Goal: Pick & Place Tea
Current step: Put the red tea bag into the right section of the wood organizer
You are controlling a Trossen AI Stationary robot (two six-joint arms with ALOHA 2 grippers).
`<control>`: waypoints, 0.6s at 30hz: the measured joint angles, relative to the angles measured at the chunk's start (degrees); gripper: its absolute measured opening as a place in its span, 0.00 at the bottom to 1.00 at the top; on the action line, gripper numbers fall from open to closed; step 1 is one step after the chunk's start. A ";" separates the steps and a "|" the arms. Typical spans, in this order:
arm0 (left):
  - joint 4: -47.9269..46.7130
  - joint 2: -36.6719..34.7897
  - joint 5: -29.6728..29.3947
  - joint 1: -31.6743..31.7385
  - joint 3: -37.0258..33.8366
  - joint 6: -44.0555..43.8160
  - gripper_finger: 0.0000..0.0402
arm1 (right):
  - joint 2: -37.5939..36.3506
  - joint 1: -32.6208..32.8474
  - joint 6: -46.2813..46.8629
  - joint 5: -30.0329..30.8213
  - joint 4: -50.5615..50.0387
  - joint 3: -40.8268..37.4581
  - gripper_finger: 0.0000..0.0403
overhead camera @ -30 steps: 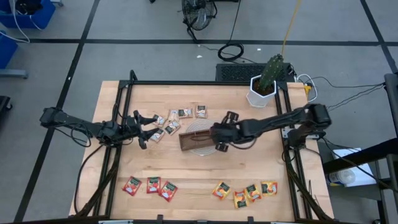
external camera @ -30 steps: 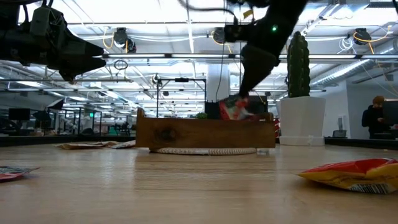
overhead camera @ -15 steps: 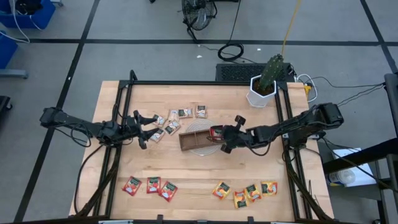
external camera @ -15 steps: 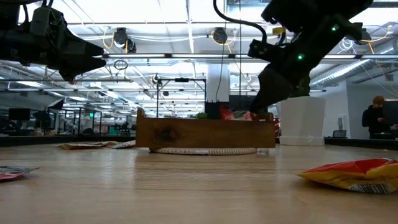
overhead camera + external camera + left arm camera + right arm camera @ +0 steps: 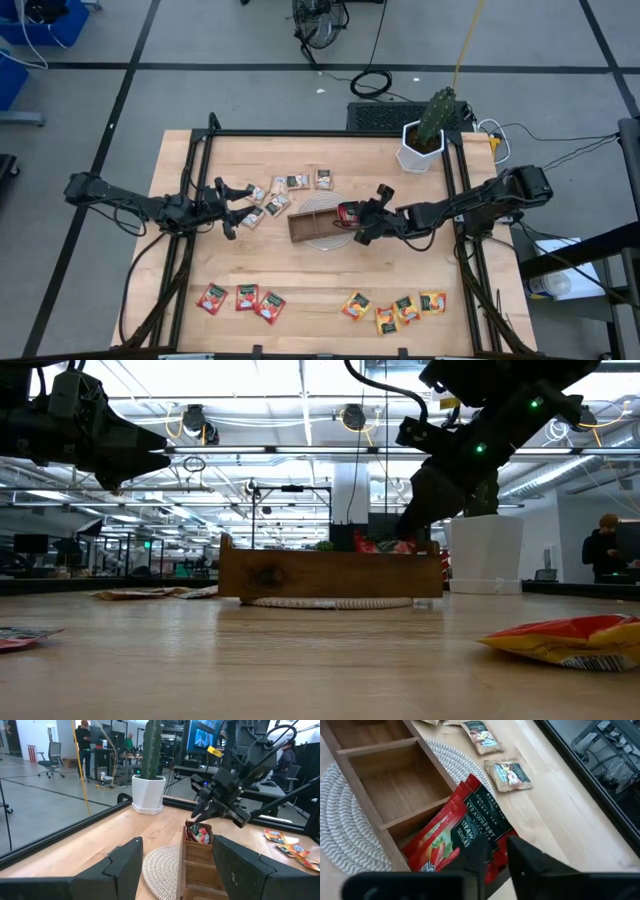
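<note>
From above, I see my right pincer [image 5: 366,222] just past the end of the wooden tray [image 5: 312,222], its fingers a narrow gap apart and gripping nothing that I can make out. Red tea sachets [image 5: 347,212] stand in the tray compartment right at its tips. My left pincer [image 5: 222,208] waits well away on the other side of the tray, spread wide and empty, with the beige sachets [image 5: 285,192] scattered on the counter [image 5: 300,275] just beyond its tips. Far from both pincers, near the counter's front edge, lie a row of loose red sachets [image 5: 240,298] and a cluster of orange-yellow sachets [image 5: 396,307]. A potted cactus [image 5: 428,132] stands behind the right arm.

At counter level, the right pincer [image 5: 418,495] hangs just above the tray's end [image 5: 330,572], with the red packets [image 5: 384,544] poking up over the rim directly under it.

Through the left wrist camera, my wide-set fingers [image 5: 125,865] frame the tray [image 5: 200,865] ahead, and the right pincer [image 5: 205,810] hovers just above the red sachets [image 5: 199,834] in the farthest compartment.

Through the right wrist camera, my fingers [image 5: 475,860] sit slightly parted right against the upright red strawberry sachets [image 5: 457,837], which lean in the nearest compartment; the two compartments [image 5: 395,775] beyond are bare wood.
</note>
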 joint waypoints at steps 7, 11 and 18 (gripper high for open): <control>-0.01 0.00 0.00 0.02 0.01 0.00 0.60 | -0.74 0.49 -8.90 4.84 5.65 0.00 0.33; -0.02 0.00 0.00 0.01 0.00 0.00 0.60 | -2.45 1.03 -16.56 2.35 10.14 2.13 0.33; -0.04 0.00 0.02 0.02 0.00 0.00 0.60 | -0.10 -2.22 -13.78 -18.67 -15.40 14.51 0.03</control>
